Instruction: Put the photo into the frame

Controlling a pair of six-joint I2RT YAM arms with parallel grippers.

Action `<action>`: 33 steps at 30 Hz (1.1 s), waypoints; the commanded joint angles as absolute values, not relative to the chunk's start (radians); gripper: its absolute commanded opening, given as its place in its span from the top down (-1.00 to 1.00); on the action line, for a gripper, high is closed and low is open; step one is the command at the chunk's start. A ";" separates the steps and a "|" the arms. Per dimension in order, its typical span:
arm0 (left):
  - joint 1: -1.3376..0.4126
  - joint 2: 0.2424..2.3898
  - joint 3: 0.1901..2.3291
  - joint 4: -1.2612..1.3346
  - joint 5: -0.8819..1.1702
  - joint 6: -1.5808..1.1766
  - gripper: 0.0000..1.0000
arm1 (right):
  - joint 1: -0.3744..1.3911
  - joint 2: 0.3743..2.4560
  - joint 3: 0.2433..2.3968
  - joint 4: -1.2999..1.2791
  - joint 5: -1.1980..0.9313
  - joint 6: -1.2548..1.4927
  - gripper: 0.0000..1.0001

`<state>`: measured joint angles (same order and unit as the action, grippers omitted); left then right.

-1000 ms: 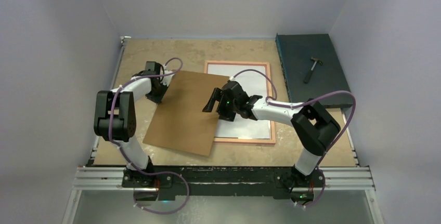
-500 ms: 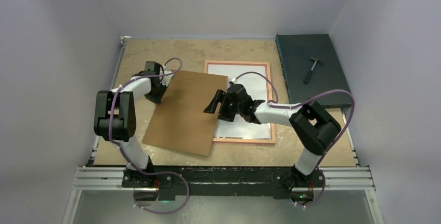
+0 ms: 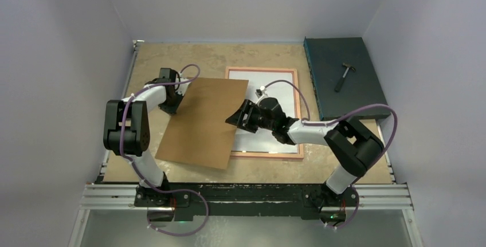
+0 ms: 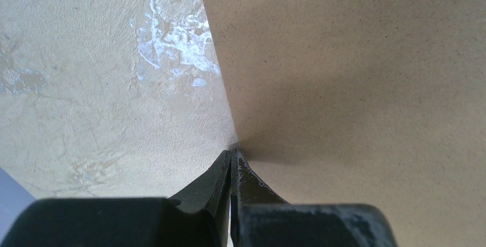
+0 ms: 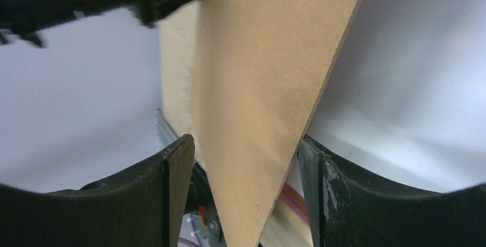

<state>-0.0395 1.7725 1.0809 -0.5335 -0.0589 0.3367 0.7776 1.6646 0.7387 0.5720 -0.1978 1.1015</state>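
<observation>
You have the frame (image 3: 269,155) lying flat on the table (image 3: 172,55), right of centre, with the photo (image 3: 252,78) inside it. The board (image 3: 200,124) is to its left, its right edge reaching over the frame's left side. Far right, a hammer (image 3: 344,76) rests on a pad (image 3: 332,52).

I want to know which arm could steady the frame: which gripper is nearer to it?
Right. The right gripper hangs at the frame's left rail, jaws astride the backing board's edge; the left gripper pinches the board's opposite edge, off the frame.
</observation>
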 commanded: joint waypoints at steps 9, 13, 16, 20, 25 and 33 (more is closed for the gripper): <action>-0.069 1.767 1.070 -0.661 0.196 0.300 1.00 | 0.796 1.680 0.823 0.893 -0.285 1.117 -0.27; -0.069 1.757 1.077 -0.665 0.192 0.301 1.00 | 0.797 1.643 0.841 0.792 -0.235 1.094 0.00; -0.069 1.738 1.097 -0.670 0.187 0.303 1.00 | 0.797 1.595 0.864 0.685 -0.182 1.060 0.21; -0.069 1.671 1.178 -0.710 0.224 0.343 0.86 | 0.797 1.558 0.907 0.549 -0.165 1.059 0.72; -0.070 1.481 1.289 -0.773 0.344 0.482 0.51 | 0.795 1.550 1.030 0.399 -0.123 1.110 1.00; -0.070 1.042 1.204 -0.834 0.539 0.873 -0.14 | 0.722 1.553 1.218 0.181 -0.119 1.270 1.00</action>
<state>-0.0662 1.2194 1.2663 -0.7532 0.3927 0.5953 0.7681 1.6005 1.1053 0.2333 -0.1333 1.1553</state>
